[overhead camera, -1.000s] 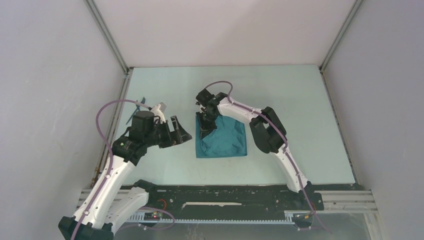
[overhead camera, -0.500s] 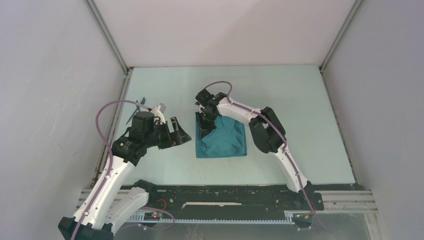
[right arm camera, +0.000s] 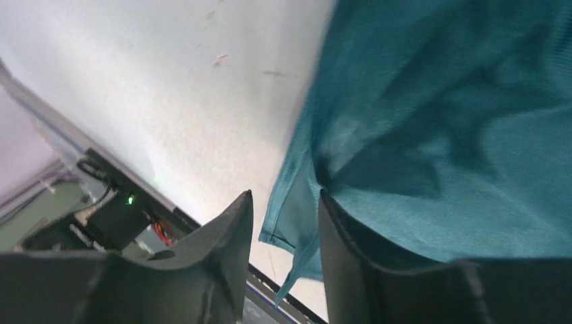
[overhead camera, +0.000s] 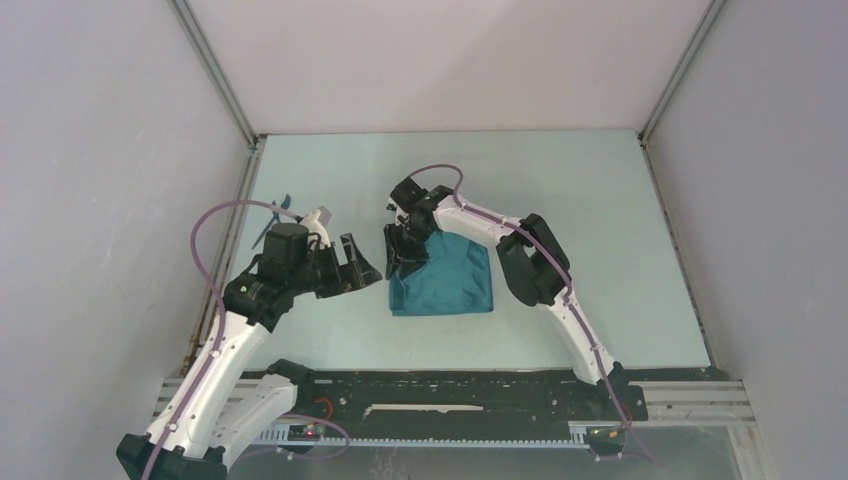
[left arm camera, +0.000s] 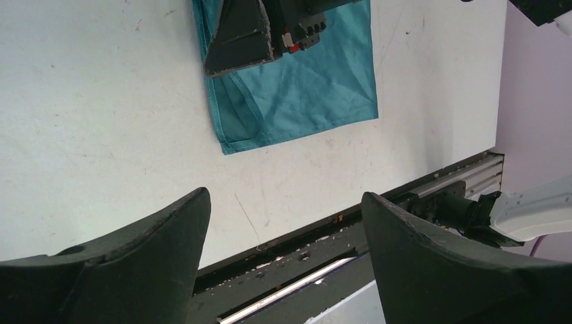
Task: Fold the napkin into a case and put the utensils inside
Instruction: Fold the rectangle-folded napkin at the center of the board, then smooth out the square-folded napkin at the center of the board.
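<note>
The dark teal, roughly square fabric napkin (overhead camera: 445, 280) lies flat at the middle of the pale desk (overhead camera: 600, 220), apparently doubled over, its left hem running from 12 to 6 o'clock in the overhead view. The black right fingers (overhead camera: 402, 255) stand over that hem near the cloth's 10 o'clock corner. They are a narrow way apart, with the hem lying in the gap between them and pinched by neither, as far as the wrist view shows. The black left fingers (overhead camera: 365, 272) hover just beside them over bare desk, spread wide and holding nothing. The napkin sits at their 3 o'clock, near but not touching. The right fingers look to be letting go of that left hem: they straddle it, opening, the bulk of the cloth spreads away from them toward 4 o'clock, and so the right arm is the nearer. The cloth is not yet a narrow case.
</note>
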You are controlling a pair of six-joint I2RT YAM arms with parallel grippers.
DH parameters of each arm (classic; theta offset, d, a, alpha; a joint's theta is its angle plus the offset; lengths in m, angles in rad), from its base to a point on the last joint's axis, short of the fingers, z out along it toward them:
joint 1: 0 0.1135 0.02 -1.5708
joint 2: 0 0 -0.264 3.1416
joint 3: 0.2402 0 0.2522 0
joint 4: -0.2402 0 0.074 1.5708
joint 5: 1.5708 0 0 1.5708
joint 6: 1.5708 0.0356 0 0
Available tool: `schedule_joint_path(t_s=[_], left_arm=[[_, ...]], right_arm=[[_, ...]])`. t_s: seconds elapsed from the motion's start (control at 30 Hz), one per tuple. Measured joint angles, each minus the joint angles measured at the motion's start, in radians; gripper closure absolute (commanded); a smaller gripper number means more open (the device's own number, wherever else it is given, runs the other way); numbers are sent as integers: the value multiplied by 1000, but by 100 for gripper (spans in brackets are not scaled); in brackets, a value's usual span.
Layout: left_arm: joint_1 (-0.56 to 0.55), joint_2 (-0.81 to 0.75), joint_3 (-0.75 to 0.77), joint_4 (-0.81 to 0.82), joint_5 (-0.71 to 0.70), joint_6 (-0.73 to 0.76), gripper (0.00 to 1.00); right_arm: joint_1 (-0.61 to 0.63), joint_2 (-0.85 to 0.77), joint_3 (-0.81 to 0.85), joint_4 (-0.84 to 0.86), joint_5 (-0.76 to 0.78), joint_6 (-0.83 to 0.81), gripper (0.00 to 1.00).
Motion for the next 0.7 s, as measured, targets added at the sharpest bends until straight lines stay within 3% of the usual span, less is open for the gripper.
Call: schedule_joint_path(t_s=[0.13, 0.27, 0.43, 0.53, 0.7], left_arm=[[0, 0, 0, -5, -5, 0, 11], [0, -6, 0, -10, -9, 0, 11], [0, 29, -20, 38, 4, -2, 12], [0, 113, -69, 94, 29, -1, 22], [0, 282, -123, 159, 48, -9, 33]], right_arm=[[-8, -71, -80, 72, -87, 10, 31], [-37, -300, -348, 201, -169, 29, 27], [-120, -537, -642, 354, -245, 44, 29], [-171, -575, -761, 409, -240, 48, 31], [-213, -642, -861, 287, -89, -3, 37]])
